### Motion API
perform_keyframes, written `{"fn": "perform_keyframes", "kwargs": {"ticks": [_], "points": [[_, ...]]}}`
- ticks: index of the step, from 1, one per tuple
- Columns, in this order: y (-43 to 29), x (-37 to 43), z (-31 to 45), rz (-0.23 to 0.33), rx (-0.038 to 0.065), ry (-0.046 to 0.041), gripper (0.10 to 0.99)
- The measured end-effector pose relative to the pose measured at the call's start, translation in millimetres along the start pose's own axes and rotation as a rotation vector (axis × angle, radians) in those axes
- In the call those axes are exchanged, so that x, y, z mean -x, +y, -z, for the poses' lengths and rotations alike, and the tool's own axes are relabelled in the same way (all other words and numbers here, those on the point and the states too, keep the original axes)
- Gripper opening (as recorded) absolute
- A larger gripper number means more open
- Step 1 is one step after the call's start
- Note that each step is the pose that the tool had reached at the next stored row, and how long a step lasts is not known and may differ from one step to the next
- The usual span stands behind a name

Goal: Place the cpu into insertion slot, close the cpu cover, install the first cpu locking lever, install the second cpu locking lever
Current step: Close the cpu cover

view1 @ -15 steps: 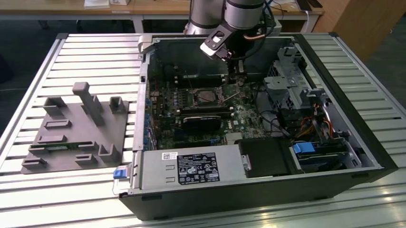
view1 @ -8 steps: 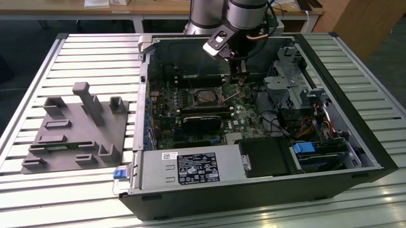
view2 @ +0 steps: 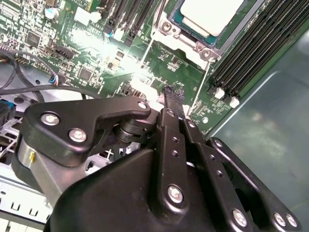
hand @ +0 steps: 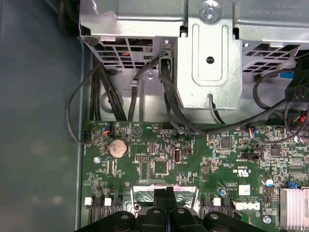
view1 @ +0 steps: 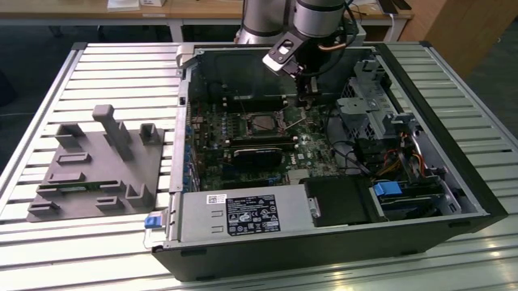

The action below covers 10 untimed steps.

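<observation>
Second wrist view: cpu (view2: 212, 12) half off-frame.

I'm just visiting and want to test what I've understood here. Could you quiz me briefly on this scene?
1. Fill in: the grey tray lies at the exterior view's ___ of the computer case.
2. True or false: the cpu lies within the cpu cover's window.
3. The gripper hangs over: A the grey tray, B the circuit board, C neither.
Key: 1 left; 2 true; 3 B.
</observation>
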State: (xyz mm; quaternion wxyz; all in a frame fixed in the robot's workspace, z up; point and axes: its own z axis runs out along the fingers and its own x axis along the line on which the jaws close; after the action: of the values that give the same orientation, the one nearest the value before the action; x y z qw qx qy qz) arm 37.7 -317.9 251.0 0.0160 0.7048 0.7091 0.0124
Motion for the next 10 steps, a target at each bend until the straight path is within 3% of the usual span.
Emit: {"fn": "perform_keyframes", "kwargs": {"ticks": [10], "points": [[8.8,0.1,-0.4,0.000,-0.001,-0.0013,0.106]]}}
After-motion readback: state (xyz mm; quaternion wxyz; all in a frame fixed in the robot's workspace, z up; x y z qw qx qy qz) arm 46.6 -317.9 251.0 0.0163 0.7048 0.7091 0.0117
